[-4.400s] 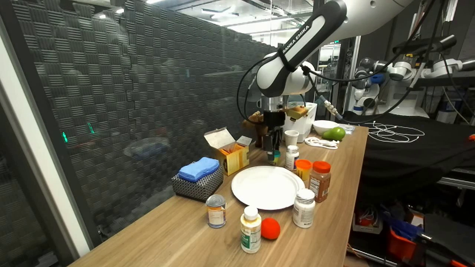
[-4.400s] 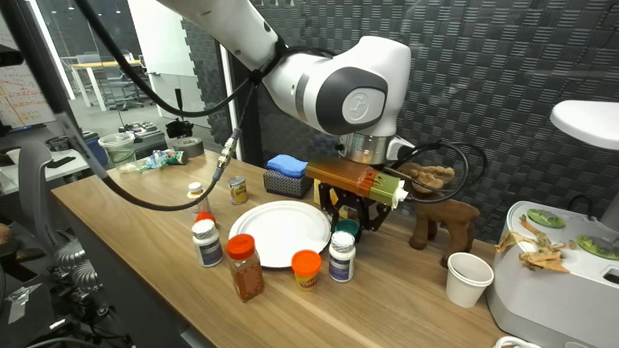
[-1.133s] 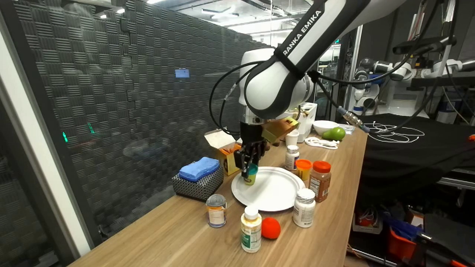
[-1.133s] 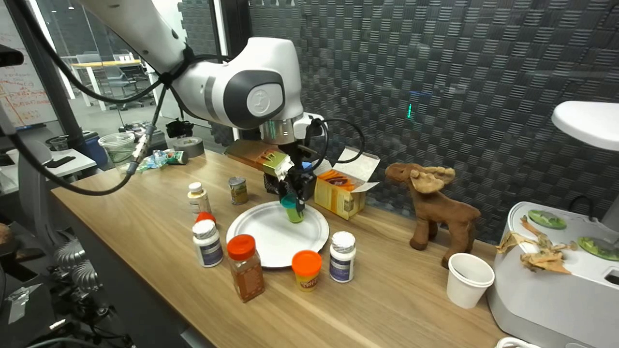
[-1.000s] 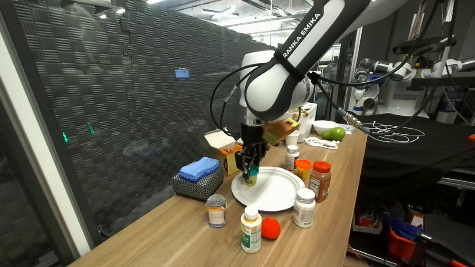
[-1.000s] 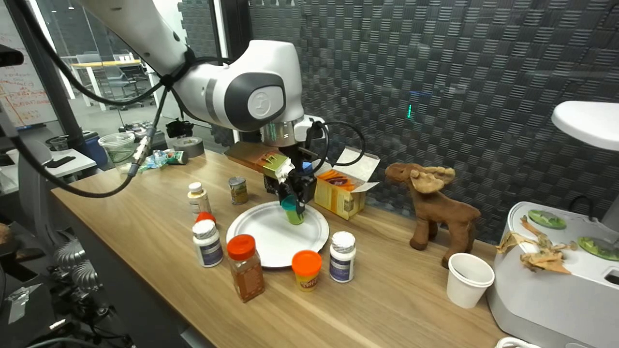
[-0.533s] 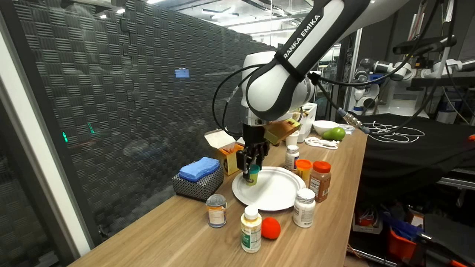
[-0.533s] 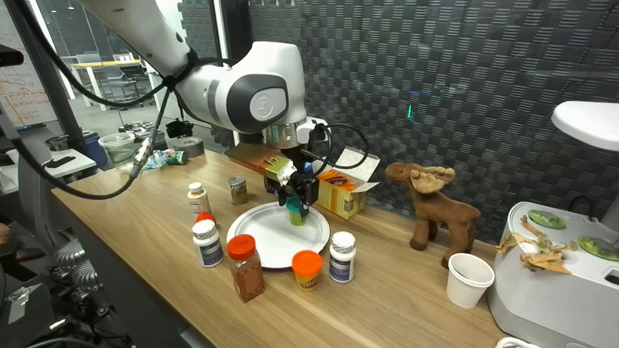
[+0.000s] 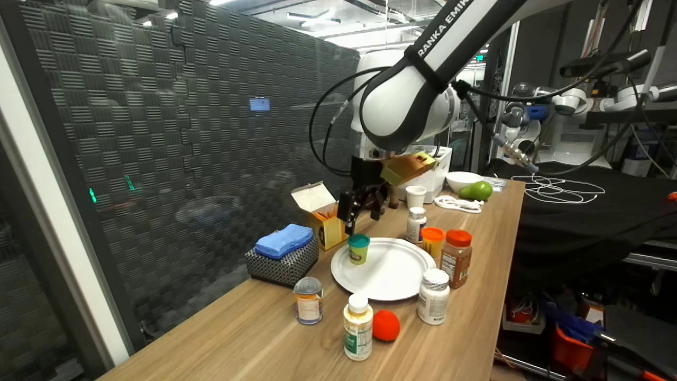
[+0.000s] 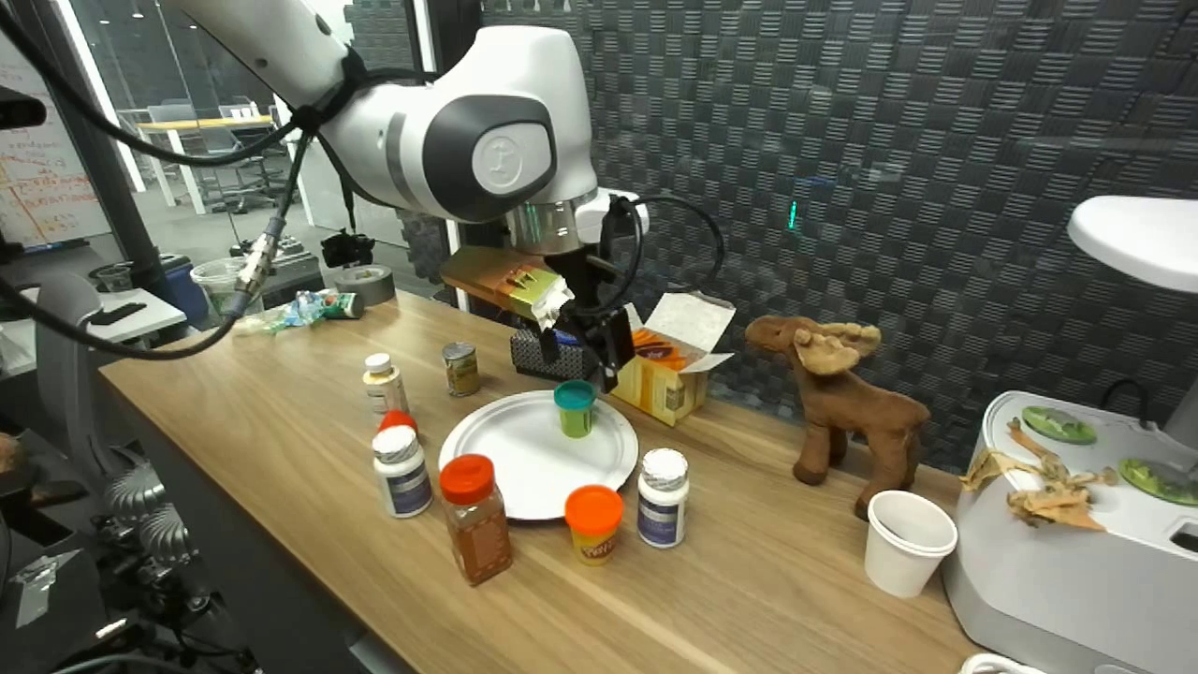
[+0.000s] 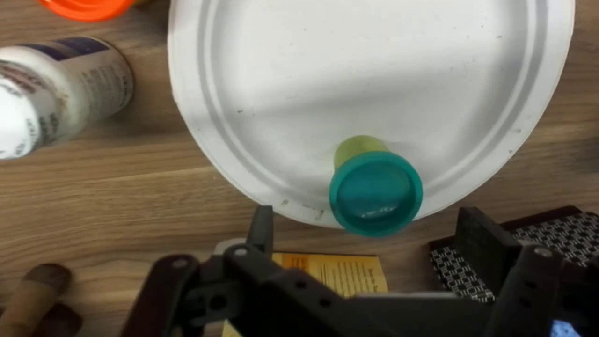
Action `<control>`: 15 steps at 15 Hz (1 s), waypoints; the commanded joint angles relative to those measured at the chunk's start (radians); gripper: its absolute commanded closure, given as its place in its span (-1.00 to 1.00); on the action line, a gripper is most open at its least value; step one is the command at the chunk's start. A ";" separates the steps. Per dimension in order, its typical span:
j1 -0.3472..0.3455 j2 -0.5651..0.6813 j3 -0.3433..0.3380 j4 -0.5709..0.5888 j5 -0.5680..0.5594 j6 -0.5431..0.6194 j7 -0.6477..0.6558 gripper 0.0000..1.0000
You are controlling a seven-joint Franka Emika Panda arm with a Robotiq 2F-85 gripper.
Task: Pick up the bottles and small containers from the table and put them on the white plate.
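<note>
The tool [image 11: 367, 219], jaws spread wide and empty, hangs just above the teal-lidded tub [image 10: 575, 410], upright on the white plate [image 9: 394, 279]. Lift straight up, nudging neither tub nor plate, before choosing among the bottles [image 9: 358, 330] on the table [image 9: 238, 344].

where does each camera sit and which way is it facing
An exterior view: above the table toward one end, facing along its length past the white plate; arm and end effector show.
An exterior view: opposite the textured wall, facing it diagonally across the table; arm and end effector show.
Wrist view: on the wrist, looking down at the white plate; the end effector's spread fingers show.
Both exterior views share the white plate and teal-lidded tub.
</note>
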 commanded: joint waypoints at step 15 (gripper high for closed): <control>-0.102 -0.196 -0.130 -0.126 0.024 0.019 0.148 -1.00</control>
